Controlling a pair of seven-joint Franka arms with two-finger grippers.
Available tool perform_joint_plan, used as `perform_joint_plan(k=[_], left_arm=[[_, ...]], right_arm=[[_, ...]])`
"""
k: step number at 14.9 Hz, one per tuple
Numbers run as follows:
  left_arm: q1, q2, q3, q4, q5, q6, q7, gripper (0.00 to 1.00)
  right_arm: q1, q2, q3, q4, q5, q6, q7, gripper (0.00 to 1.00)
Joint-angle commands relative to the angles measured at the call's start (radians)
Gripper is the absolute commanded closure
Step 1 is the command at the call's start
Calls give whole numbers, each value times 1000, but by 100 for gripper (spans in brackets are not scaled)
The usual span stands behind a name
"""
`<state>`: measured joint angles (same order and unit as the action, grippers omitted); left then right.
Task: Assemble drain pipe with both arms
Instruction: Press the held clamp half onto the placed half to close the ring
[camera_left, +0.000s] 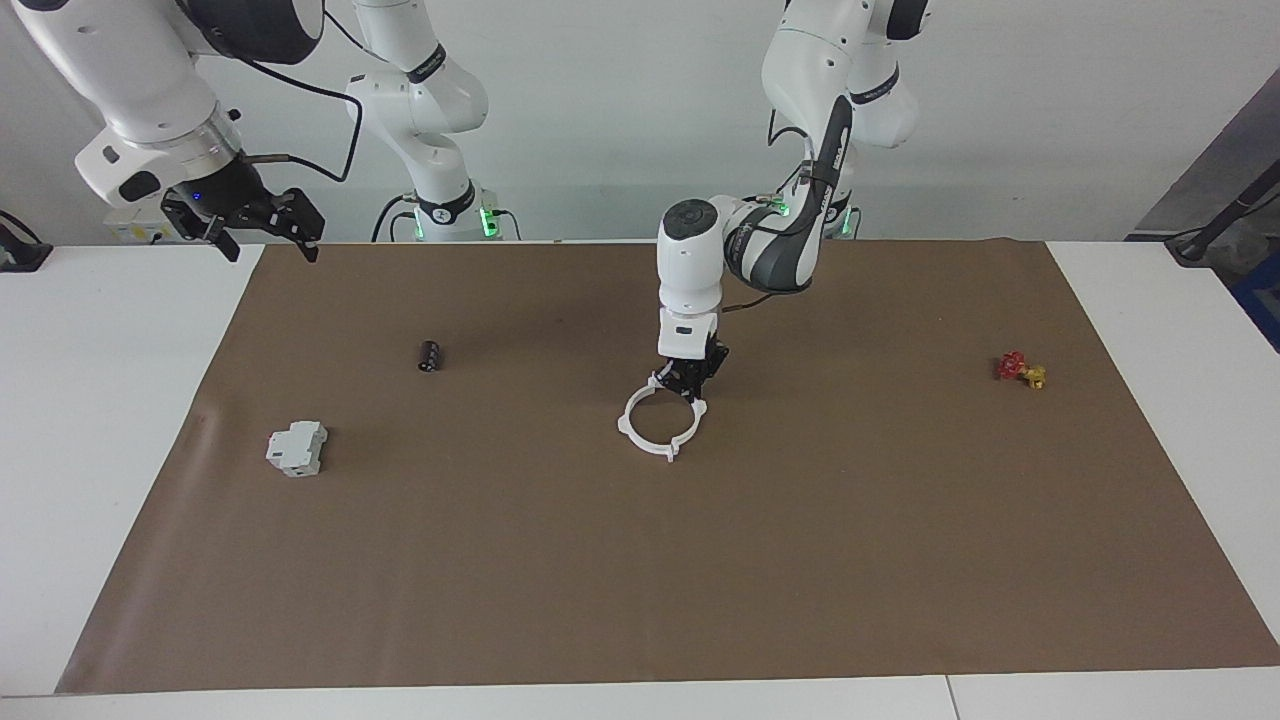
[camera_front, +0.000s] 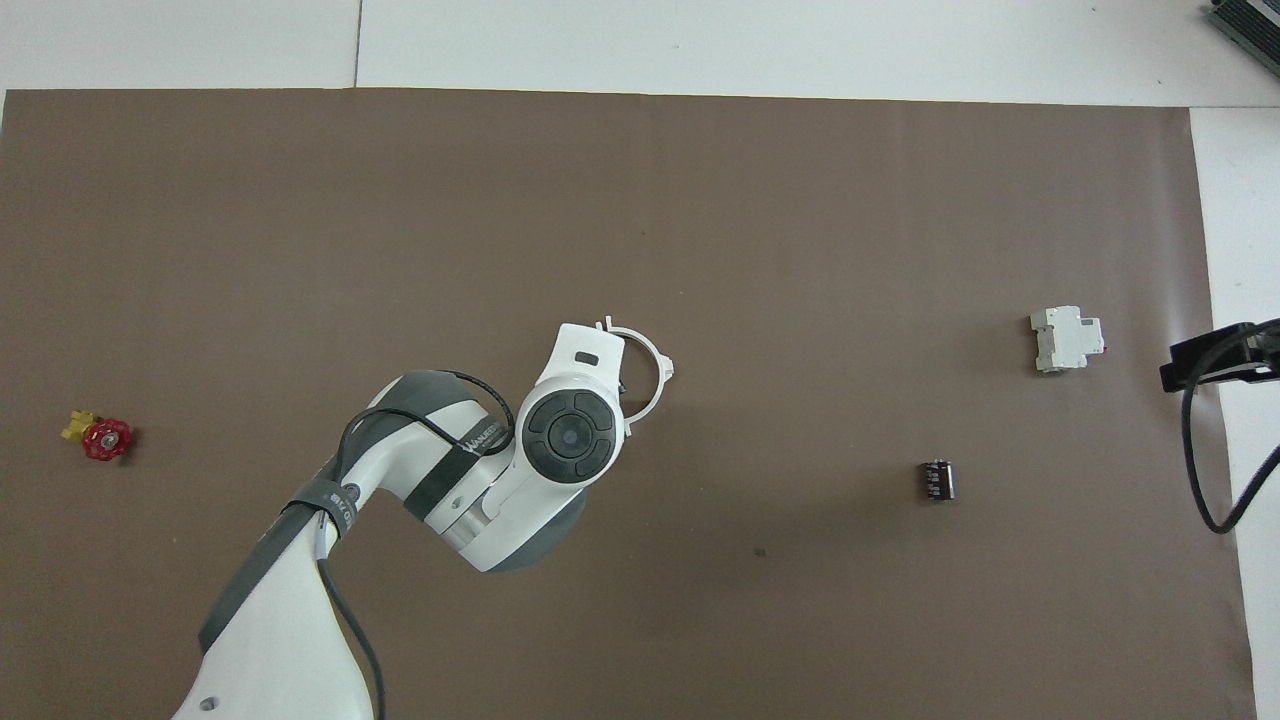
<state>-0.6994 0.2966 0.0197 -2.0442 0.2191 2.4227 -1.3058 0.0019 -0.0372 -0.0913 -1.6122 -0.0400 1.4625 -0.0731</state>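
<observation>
Covering the white table (camera_left: 100, 420), brown paper (camera_left: 700, 560) — left tool (camera_left: 686, 385) closed on the white ring's rim.

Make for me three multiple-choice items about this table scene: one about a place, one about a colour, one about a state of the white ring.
1. Over what is the left gripper?
A. the grey block
B. the rim of the white ring
C. the small valve

2. Which colours has the small valve toward the left arm's end of the table?
A. red and yellow
B. blue and green
C. black and white

3. In what state is the white ring?
A. two arcs lying far apart
B. hanging in the air under the right gripper
C. one closed ring lying on the brown mat

Right letters:
1. B: the facing view shows the left gripper down at the part of the ring's rim nearest to the robots.
2. A: a red wheel sits beside a yellow body.
3. C: the arcs form one full circle flat on the brown mat, while the right gripper waits at the mat's corner.
</observation>
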Motion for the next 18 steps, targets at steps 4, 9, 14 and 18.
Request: perform_joint_plan(k=[4, 9, 14, 18], left_arm=[[-2, 38, 11, 32, 26, 2, -23, 100], [0, 41, 14, 33, 26, 9, -23, 100], [0, 42, 14, 42, 25, 9, -21, 100], [0, 47, 14, 45, 25, 9, -23, 100]], right_arm=[[-3, -12, 1, -9, 17, 15, 16, 0], [-3, -12, 1, -9, 17, 15, 16, 0], [-3, -12, 2, -9, 17, 15, 16, 0], [-3, -12, 1, -9, 17, 15, 16, 0]])
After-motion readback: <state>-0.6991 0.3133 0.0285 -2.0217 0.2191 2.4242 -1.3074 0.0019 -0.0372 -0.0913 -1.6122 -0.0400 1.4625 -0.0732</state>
